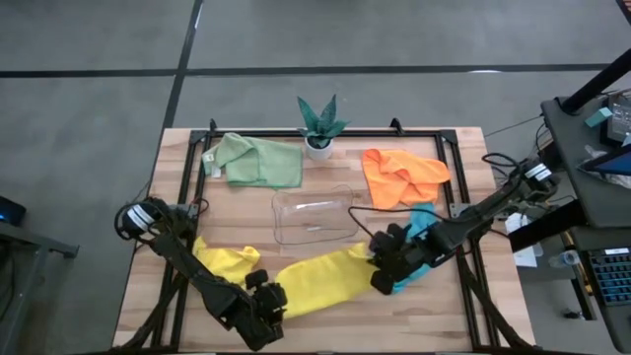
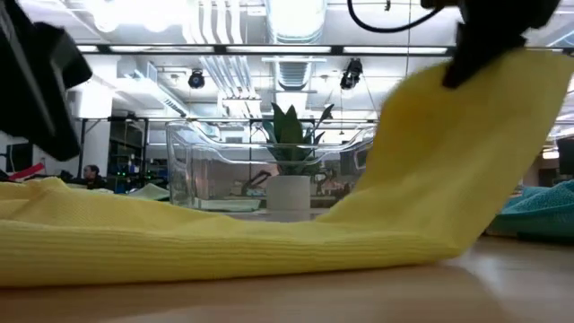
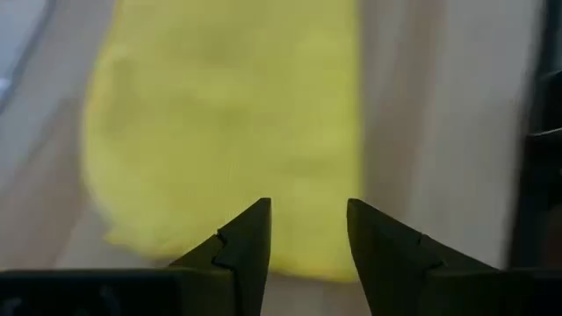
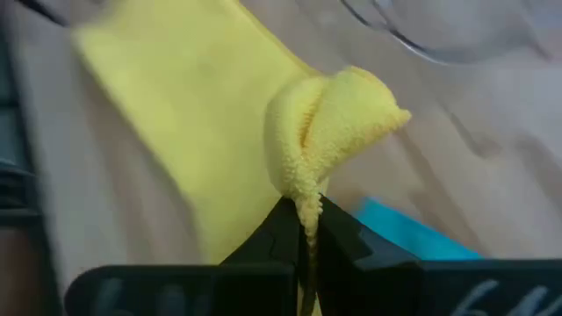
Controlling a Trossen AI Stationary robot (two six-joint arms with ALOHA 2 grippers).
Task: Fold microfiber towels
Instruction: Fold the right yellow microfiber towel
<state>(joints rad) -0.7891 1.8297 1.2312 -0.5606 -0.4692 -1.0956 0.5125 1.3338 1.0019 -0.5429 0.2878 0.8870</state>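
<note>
Yellow towel (image 1: 320,279) lies stretched out at the front of the table (image 1: 434,316). The right gripper (image 4: 306,230) pinches one end tight and lifts it up. The left gripper (image 3: 307,233) hangs over the other end with fingers apart, holding nothing. No words show anywhere.

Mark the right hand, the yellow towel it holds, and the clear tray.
right hand (image 4: 306,226): right wrist view, between its fingertips.
yellow towel (image 1: 317,283): high view, middle of the flat stretch.
clear tray (image 1: 288,203): high view, left rim.
</note>
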